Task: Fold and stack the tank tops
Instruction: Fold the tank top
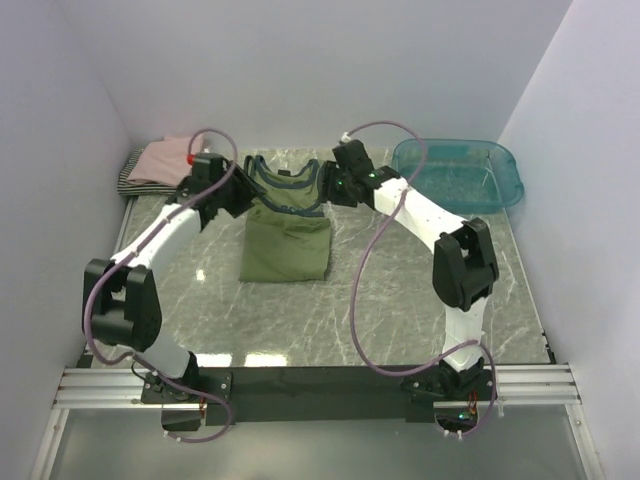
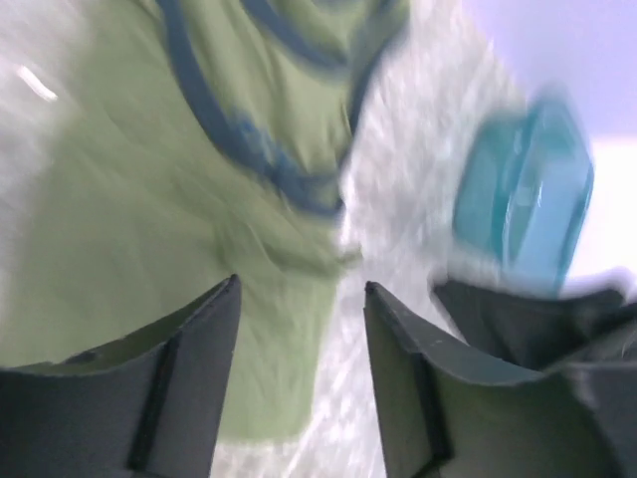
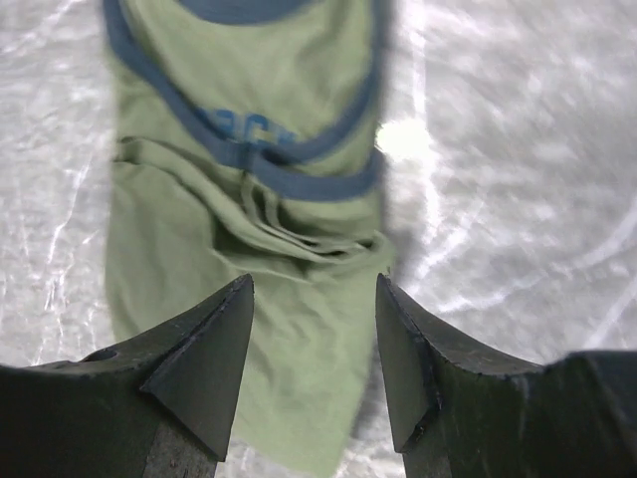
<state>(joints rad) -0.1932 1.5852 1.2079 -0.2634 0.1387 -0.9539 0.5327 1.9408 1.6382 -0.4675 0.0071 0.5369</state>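
Tabletop (image 1: 300,320): olive tank top (image 1: 286,245) off side edges; left claw (image 2: 299,289), right claw (image 3: 314,284) parted, empty.

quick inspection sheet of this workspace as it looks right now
surface: grey marbled table, some glare spots
job's things: olive tank top at centre, partly folded, straps toward the far side; pink and striped folded tops piled in the far left corner
clutter: teal tub at far right
grippers: left gripper and right gripper both open, holding nothing, over the olive tank top
cables: purple cables loop along both arms, off the cloth
surroundings: white walls on three sides
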